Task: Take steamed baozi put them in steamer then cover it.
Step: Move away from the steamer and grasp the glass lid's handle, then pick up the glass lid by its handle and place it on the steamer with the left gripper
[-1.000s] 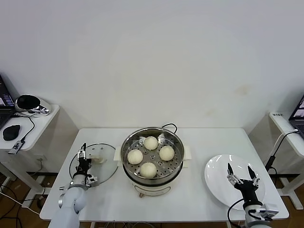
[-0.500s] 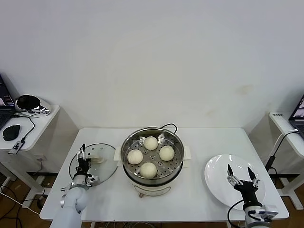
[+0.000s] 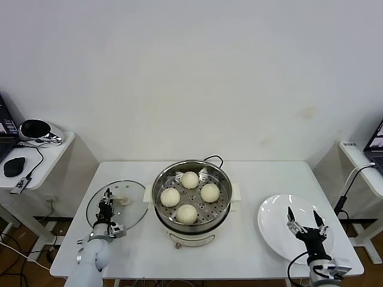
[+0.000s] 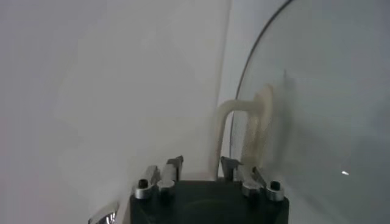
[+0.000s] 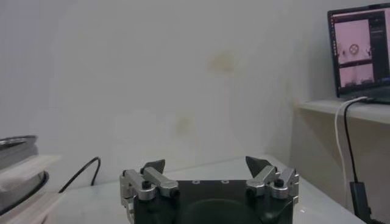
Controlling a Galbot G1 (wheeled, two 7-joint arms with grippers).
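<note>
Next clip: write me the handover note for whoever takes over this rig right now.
Left gripper: pointing at the cream handle of the round clear glass lid, which lies flat on the white table left of the pot; whether it has a grip is unclear.
Right gripper: open, empty, above the flat white plate.
Done: all four creamy-white round buns sit on the perforated tray of the shiny steel steamer.
Left: lift the lid and cover the steamer.

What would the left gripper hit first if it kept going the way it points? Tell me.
Probably the cover's cream handle: the left gripper points at it, over the cover on the table. How near it is cannot be judged.
</note>
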